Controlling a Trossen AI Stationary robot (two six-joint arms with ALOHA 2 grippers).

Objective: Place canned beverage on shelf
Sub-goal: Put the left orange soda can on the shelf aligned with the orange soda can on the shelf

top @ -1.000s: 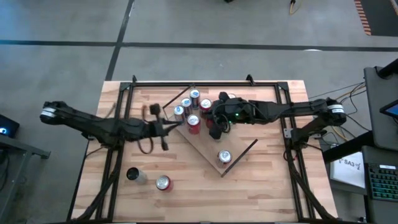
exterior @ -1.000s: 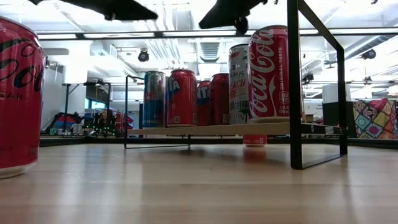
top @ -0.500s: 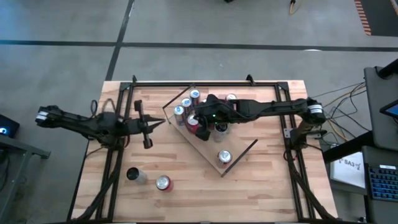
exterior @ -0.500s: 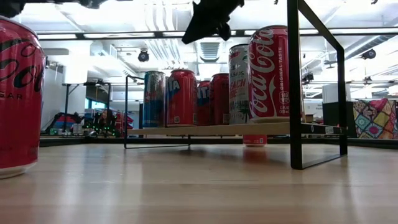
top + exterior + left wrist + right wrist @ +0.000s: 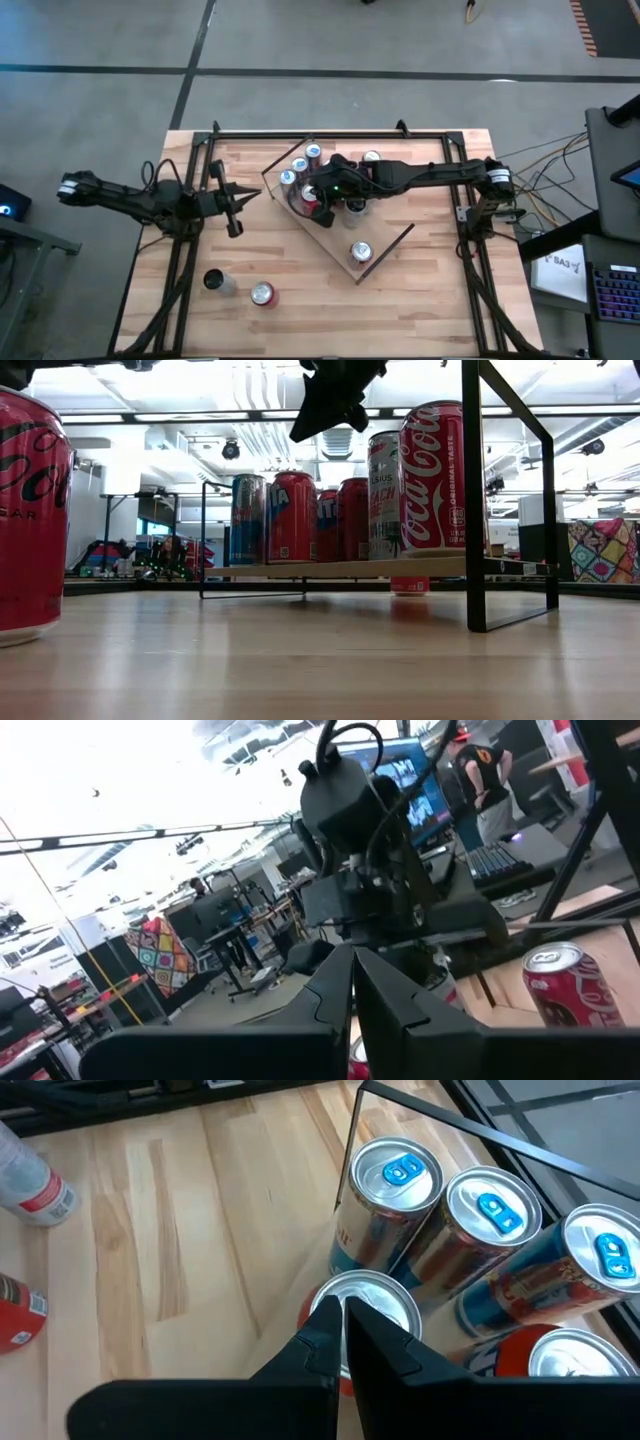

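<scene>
1. My right gripper [image 5: 318,200] hangs above the shelf [image 5: 390,243], fingers pressed together and holding nothing; in its wrist view the tips [image 5: 342,1318] sit just over the silver top of a red can [image 5: 372,1302].
2. Three blue-tabbed cans [image 5: 480,1215] stand in a row beside that red can, along the shelf's far edge.
3. A single can [image 5: 361,252] stands apart near the shelf's front corner.
4. My left gripper [image 5: 247,197] waits over the table [image 5: 420,310], left of the shelf, fingers together and empty.
5. Off the shelf, a red can [image 5: 262,294] and a grey-topped can [image 5: 213,280] stand on the table's front left.
</scene>
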